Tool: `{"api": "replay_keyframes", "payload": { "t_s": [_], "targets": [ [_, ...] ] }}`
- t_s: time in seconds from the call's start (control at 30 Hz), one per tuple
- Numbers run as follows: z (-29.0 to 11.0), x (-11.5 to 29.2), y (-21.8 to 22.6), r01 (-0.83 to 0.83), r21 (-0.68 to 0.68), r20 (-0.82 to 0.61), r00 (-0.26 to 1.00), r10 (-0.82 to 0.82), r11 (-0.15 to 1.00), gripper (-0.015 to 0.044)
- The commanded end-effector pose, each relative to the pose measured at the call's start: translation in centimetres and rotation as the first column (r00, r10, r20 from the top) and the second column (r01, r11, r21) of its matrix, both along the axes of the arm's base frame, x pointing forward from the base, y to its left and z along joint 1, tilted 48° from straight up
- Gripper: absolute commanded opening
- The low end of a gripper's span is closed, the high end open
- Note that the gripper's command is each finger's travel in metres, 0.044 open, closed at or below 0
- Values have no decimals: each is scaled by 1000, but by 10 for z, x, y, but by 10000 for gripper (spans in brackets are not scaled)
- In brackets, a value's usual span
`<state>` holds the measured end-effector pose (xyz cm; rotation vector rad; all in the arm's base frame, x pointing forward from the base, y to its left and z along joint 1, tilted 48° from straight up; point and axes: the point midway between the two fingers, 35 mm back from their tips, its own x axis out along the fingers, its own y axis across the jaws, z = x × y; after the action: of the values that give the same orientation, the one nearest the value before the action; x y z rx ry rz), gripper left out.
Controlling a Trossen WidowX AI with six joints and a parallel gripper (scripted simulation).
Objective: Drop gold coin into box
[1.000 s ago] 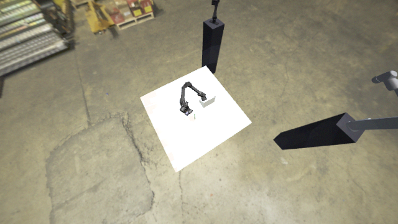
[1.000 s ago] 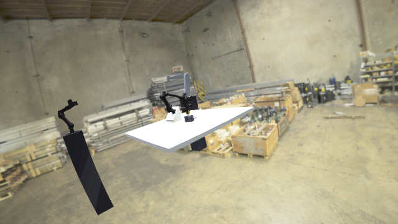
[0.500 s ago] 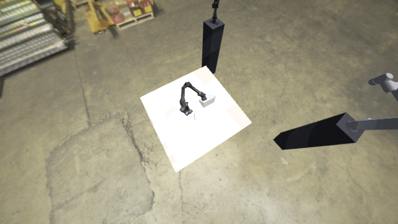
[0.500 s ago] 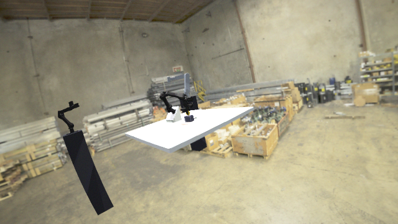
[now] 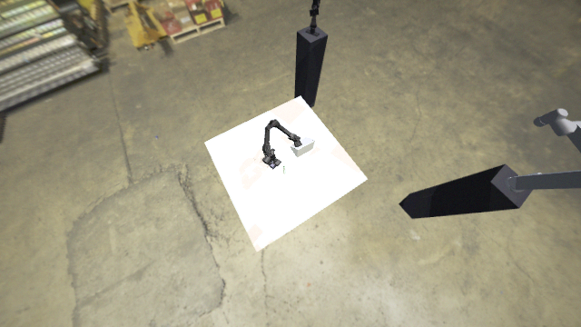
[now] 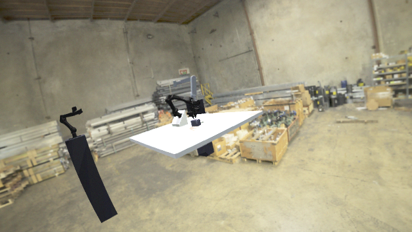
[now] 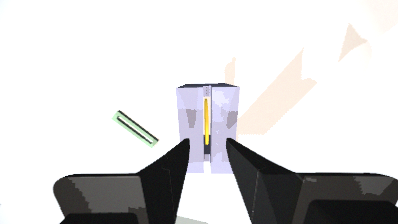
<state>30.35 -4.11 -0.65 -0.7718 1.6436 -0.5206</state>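
The grey box [image 7: 192,109] [image 5: 303,147] [image 6: 179,121] stands on the white table [image 5: 290,204] [image 6: 193,138]. In the wrist view the gold coin [image 7: 206,119] stands on edge in the narrow slot of the lid, partly sunk in, below and clear of the fingers. My gripper [image 7: 207,142] [image 5: 297,143] hangs just above the slot with its fingers apart, one on each side of the coin and not touching it. The dark-green holder [image 7: 135,128] [image 5: 284,170] lies empty to the left of the box.
Two black pillars [image 5: 310,59] [image 5: 458,195] with robot arms stand off the table; one shows in the exterior view [image 6: 90,174]. The arm's base [image 5: 271,161] sits near the table's middle. Pallets and crates lie far behind.
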Motion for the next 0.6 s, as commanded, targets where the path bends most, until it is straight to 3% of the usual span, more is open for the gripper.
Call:
{"api": "replay_keyframes", "payload": {
  "t_s": [0.0,0.27,0.57],
  "targets": [
    [6,1,7,1,1,3,1000,-1,1000,239],
    [26,2,28,-1,-2,0,1000,1,1000,440],
    [41,2,43,-2,-7,-4,1000,2,1000,440]
  ]
}}
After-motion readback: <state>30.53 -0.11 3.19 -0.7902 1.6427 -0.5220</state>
